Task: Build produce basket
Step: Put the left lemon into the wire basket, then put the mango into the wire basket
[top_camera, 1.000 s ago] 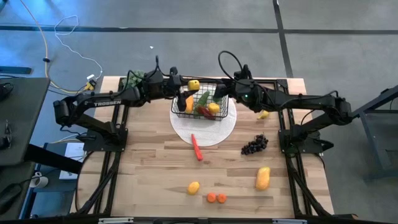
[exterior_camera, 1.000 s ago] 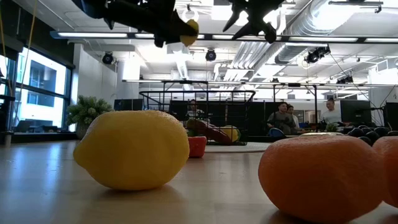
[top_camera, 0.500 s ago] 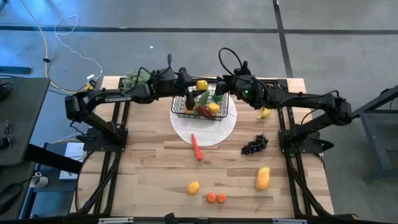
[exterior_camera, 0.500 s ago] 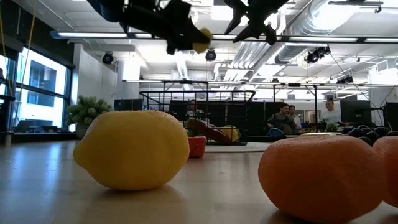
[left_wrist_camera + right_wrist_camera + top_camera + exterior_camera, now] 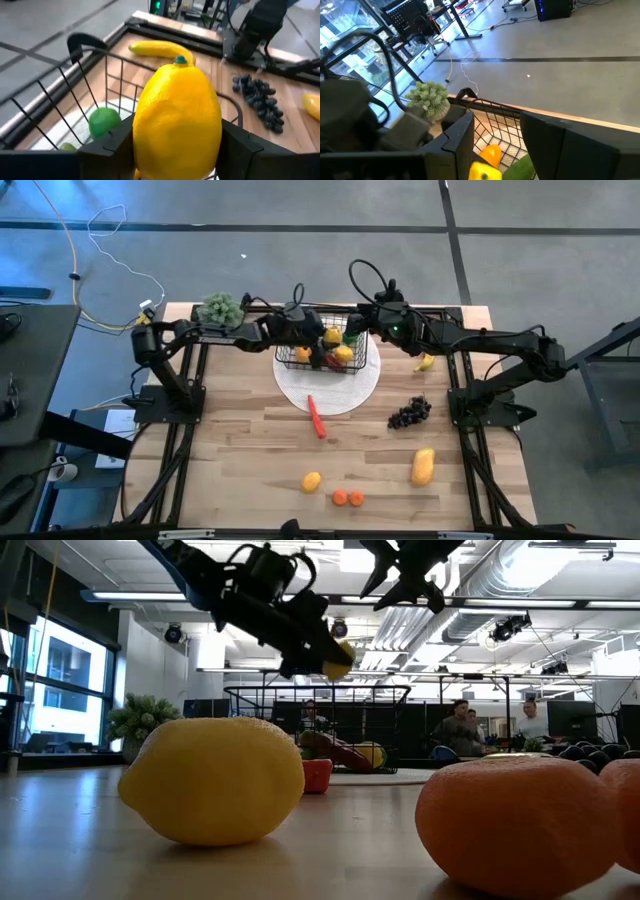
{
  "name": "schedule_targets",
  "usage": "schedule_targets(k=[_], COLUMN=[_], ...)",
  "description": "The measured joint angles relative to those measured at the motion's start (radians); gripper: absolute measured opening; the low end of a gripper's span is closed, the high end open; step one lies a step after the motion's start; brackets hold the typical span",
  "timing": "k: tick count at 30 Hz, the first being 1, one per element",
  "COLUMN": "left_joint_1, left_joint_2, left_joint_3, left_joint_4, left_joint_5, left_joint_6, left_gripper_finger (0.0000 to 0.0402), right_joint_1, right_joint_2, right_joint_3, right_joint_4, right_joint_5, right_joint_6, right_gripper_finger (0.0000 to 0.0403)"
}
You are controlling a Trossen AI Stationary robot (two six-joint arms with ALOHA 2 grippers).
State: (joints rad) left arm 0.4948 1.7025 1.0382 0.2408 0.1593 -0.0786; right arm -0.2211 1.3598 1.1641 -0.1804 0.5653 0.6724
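L hand point(image 5: 325, 338) clamped on lemon point(image 5: 331, 336); R hand point(image 5: 350, 332) beside, fingers apart, empty.

The overhead camera looks straight down on the whole table point(image 5: 250, 440). The low one sits at tabletop level, facing the far room. Each wrist camera peers closely, perhaps slightly downward, into the basket point(image 5: 330, 352), which all views share.

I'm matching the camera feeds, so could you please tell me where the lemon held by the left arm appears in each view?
High: lemon over basket.
Low: top centre, above basket.
Left wrist: centre, basket rim behind.
Right wrist: bottom edge.
Shared landmark: the basket.
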Motion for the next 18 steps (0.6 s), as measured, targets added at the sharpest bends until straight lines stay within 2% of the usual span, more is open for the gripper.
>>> schedule_targets(k=[9, 18], left_joint_1=[-0.026, -0.05], left_joint_2=[0.043, 0.053], left_joint_3=[0.0, 0.0], left_joint_4=[0.019, 0.043], left_joint_5=[-0.012, -0.017], left_joint_6=[0.003, 0.029], left_gripper_finger=[0.0202, 0.0256], right_joint_1=[0.0, 0.0], right_joint_2=[0.0, 0.0], right_joint_3=[0.0, 0.0], right_joint_4=[-0.014, -0.024], right_joint_5=[-0.001, -0.001], right_joint_6=[0.0, 0.0], right_gripper_finger=[0.014, 0.014])
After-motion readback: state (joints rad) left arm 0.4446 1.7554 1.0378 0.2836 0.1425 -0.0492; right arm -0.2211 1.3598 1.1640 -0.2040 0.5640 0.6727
